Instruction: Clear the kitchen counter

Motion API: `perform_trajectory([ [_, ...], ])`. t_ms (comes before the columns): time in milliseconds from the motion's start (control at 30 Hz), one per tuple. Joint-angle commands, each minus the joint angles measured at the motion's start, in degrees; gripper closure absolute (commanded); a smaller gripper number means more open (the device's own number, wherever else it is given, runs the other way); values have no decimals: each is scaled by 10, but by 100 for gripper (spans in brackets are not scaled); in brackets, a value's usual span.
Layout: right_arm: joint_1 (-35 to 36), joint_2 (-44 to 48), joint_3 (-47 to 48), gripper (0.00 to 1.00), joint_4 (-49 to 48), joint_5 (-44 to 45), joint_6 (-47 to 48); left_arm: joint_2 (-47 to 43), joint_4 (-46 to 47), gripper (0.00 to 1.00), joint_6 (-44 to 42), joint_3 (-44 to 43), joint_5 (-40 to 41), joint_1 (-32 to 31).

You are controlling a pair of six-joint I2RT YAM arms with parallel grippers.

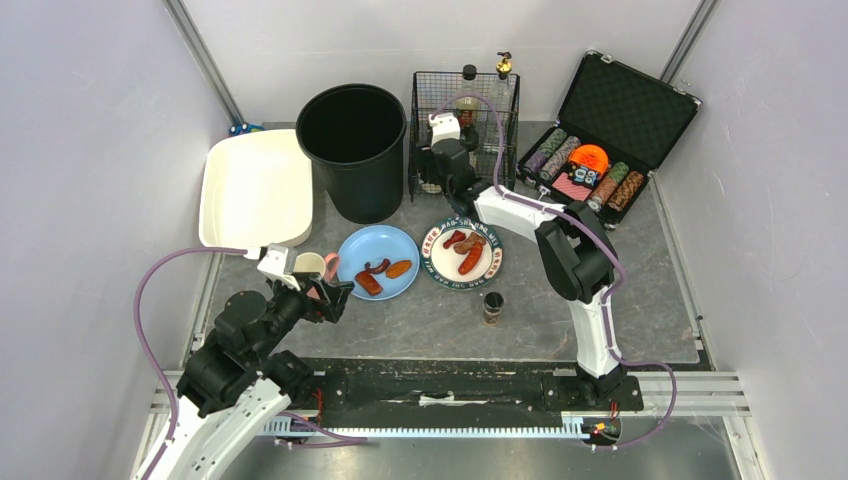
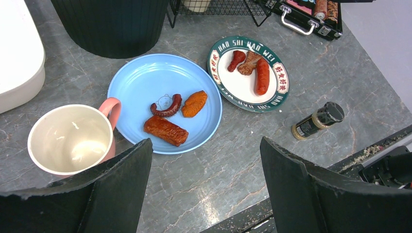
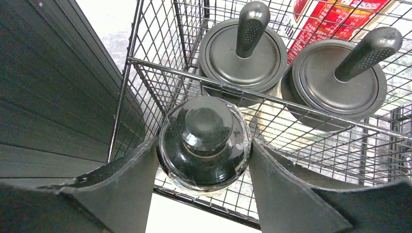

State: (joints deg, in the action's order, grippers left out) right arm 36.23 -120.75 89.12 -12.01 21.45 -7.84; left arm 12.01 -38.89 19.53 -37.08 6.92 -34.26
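Right wrist: right tool (image 3: 204,145) around dark jar (image 3: 204,124) in wire basket (image 3: 145,63); left tool (image 2: 205,144) wide apart over counter (image 2: 228,194).

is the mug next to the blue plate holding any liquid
No, the mug stands upright beside the blue plate and its cream inside looks dry and empty.

1. We cannot tell whether the right fingers (image 3: 116,194) press the jar (image 3: 204,145) or only flank it.
2. From above, the wrist (image 1: 447,155) hides those fingers at the basket (image 1: 418,120).
3. The left wrist view cuts off the bin (image 2: 111,24), tray (image 2: 19,58) and case (image 2: 326,30).
4. The bottle (image 2: 318,120) label is too small for us to read.
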Motion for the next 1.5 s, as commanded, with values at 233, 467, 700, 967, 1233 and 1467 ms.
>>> perform_trajectory([
  [233,-3,60,-11,16,-24,-22,-6,6,20,13,-18,5,1,-4],
  [467,-1,134,-56,11,-30,-32,-7,5,19,13,-18,5,1,-4],
  [700,2,203,-101,11,-10,-59,4,-1,18,13,-18,5,1,-4],
  [967,2,285,-161,11,31,-85,24,-8,16,13,-18,5,2,-5],
  [1233,2,386,-269,11,74,-151,32,-17,13,13,-18,5,8,-8],
  [1467,3,475,-363,10,115,-173,29,-18,13,13,-18,5,6,-9],
])
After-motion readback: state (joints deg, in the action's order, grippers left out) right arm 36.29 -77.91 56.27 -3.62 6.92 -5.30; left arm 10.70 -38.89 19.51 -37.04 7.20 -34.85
